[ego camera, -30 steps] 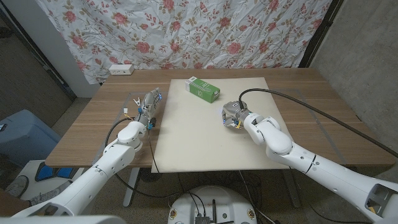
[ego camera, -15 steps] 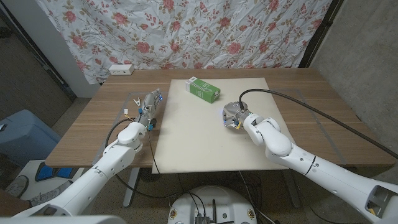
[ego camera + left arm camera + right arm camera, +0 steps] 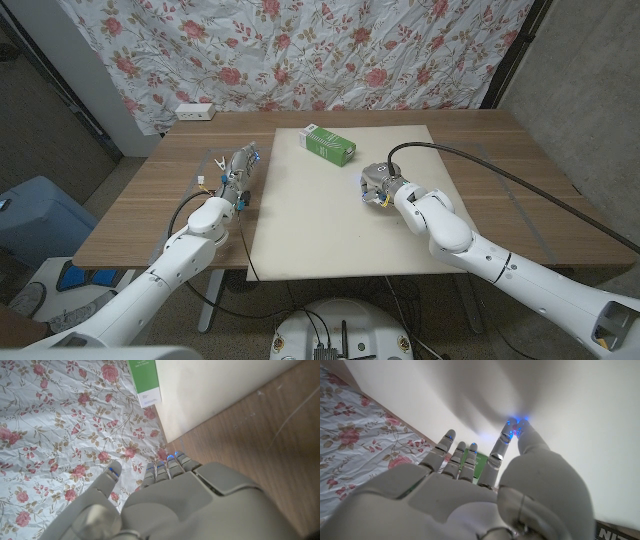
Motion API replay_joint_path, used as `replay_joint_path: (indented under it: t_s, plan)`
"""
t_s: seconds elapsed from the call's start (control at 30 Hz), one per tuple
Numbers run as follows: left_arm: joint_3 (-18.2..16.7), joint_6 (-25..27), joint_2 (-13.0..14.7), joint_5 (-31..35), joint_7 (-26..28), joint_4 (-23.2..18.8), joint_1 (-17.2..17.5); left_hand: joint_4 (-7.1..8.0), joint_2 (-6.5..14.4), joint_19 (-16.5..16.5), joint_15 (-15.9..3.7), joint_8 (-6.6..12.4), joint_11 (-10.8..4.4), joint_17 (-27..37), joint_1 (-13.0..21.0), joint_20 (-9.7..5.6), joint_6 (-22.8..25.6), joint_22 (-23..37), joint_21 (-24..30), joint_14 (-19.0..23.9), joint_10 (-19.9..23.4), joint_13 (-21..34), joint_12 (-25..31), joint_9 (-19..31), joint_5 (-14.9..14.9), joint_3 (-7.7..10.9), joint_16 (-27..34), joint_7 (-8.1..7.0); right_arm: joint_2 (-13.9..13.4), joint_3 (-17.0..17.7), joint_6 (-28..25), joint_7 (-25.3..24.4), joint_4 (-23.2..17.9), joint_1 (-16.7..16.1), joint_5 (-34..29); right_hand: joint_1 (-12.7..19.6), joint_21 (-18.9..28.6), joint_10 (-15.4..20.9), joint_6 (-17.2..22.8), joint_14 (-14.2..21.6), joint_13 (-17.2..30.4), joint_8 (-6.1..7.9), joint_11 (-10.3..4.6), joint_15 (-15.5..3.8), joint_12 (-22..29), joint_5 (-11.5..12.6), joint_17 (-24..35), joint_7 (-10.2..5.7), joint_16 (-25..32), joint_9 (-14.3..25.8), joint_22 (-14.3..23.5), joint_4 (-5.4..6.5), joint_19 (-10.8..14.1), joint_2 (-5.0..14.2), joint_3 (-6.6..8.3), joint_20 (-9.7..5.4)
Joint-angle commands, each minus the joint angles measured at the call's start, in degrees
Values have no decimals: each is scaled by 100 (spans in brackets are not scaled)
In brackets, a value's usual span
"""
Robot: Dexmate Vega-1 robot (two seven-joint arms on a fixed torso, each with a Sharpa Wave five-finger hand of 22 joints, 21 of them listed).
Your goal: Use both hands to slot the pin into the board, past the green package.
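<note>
- Found right hand [image 3: 378, 186] on white mat [image 3: 330, 235], just near-right of green package [image 3: 328, 144]; thumb met a fingertip, could not tell if pin was pinched there.
- Found left hand [image 3: 238, 168] released, far off to the left on wooden table [image 3: 150, 200].
- Risked knocking the package when reaching past it, being so close.

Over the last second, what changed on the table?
The right robot hand edged slightly to the right over the white board. It took hold of nothing. The left robot hand stayed on the wooden table beside the board; the package did not move.
</note>
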Motion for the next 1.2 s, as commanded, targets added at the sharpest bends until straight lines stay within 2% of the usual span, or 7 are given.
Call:
replay_joint_path:
  t_s: [0.03,0.43,0.9,1.2]
  plan:
    - [-23,-21,83,103,33,-132,33,-34,474,31,35,10,-23,17,22,-36,32,30,23,20,31,18,-8,32,-1,13,-12,1,20,114,-41,-162,-52,-27,133,-37,-2,39,160,31,8,18,20,8,6,23,32,-171,34,4,13,15,38,34,-3,1]
    - [-1,55,167,212,54,-276,48,-61,484,38,32,12,-39,19,39,-40,44,30,26,21,37,18,-6,32,-5,4,-9,-2,12,202,-112,-276,-126,-62,336,-52,-3,54,171,42,6,1,8,1,-5,24,39,-174,42,-16,13,6,51,55,-13,-20]
    - [81,337,443,634,223,-721,103,-86,503,60,10,35,-49,22,58,-50,128,30,33,47,109,18,17,32,-8,-3,4,-20,-35,520,-334,-634,-364,-214,949,-43,-8,61,153,35,4,-26,-12,-13,-19,25,44,-179,42,-34,12,-17,51,76,-16,-25]
    - [128,451,551,741,180,-929,162,-97,508,105,-9,56,-58,24,68,-58,223,30,46,82,208,18,42,30,-7,5,12,-34,-103,650,-477,-873,-485,-295,1320,36,-10,61,107,29,2,-60,-32,-13,-33,29,40,-187,38,-52,12,-77,56,81,3,-28]
